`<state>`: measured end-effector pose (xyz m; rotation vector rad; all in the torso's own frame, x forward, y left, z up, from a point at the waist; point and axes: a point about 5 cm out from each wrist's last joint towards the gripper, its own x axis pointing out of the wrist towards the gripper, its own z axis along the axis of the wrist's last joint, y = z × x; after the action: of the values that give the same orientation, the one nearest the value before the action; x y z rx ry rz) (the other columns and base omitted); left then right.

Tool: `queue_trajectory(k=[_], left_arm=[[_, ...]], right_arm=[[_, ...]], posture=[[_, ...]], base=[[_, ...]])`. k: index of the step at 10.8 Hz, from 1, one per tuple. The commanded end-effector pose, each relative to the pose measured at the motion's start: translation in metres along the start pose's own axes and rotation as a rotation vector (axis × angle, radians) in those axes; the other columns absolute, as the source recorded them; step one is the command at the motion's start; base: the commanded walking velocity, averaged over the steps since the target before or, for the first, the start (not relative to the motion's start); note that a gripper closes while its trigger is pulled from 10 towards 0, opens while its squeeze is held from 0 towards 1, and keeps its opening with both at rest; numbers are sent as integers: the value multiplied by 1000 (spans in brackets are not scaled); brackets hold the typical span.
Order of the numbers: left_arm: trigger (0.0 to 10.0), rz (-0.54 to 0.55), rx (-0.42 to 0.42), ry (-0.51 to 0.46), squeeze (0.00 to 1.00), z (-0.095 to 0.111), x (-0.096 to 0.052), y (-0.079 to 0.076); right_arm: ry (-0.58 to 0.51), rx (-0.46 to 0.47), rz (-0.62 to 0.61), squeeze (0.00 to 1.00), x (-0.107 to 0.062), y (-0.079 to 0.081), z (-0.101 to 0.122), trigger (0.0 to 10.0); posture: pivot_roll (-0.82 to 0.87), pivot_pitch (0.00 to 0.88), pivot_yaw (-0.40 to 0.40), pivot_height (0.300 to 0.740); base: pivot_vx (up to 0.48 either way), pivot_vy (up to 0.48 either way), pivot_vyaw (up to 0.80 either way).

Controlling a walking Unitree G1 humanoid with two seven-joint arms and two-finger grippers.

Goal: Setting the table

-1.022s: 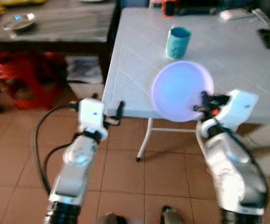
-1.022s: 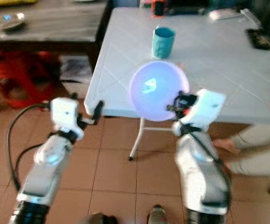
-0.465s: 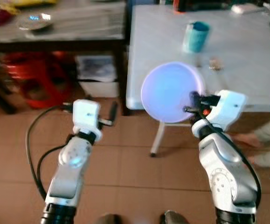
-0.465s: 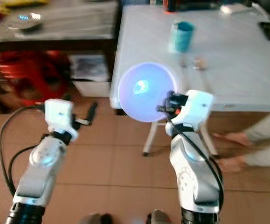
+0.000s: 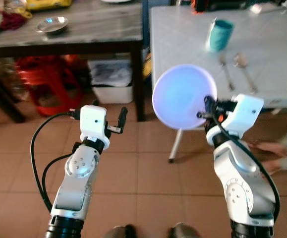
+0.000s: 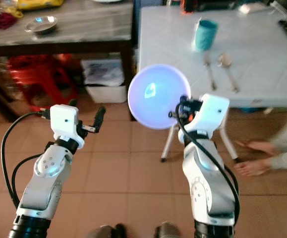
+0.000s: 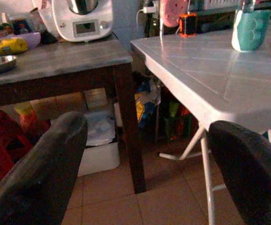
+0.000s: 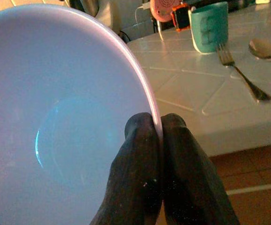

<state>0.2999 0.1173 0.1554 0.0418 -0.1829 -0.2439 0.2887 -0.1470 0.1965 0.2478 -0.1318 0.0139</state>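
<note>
Our right gripper (image 8: 157, 136) pinches the rim of the lilac plate (image 5: 183, 96), fingers pressed together with the edge between them. We hold the plate in the air before the near edge of the white table (image 5: 267, 64), where it hides part of that edge. On the table a teal cup (image 5: 219, 34), a fork (image 5: 226, 71) and a spoon (image 5: 244, 68) lie beyond it. Our left gripper (image 7: 144, 154) is spread wide and holds nothing, facing the dark wooden table (image 5: 74, 34). The right wrist view shows the pinch close up; from the head it is small.
</note>
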Motion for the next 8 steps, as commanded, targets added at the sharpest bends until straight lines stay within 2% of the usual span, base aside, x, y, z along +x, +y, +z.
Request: queue_trajectory(k=[1,3,6,8], left_arm=[[10000,3,8,-9,0,3,0,2],[10000,8,18,-12,0,6,-1,5],[10000,-9,15,-35,0,13,3,5],[10000,-17,-11,-44,0,15,8,2]], right_arm=[[-15,-1,2,0,0,1,2,10000],[-19,7,-2,0,2,2,0,10000],[-11,16,-6,0,2,1,-7,10000],[-25,9,-8,0,-1,3,-5,10000]], posture=[[-167,177,71,740],[-144,179,77,740],[-124,195,109,740],[-166,193,89,740]], base=[[0,330,0],[0,332,0],[0,0,0],[0,0,0]])
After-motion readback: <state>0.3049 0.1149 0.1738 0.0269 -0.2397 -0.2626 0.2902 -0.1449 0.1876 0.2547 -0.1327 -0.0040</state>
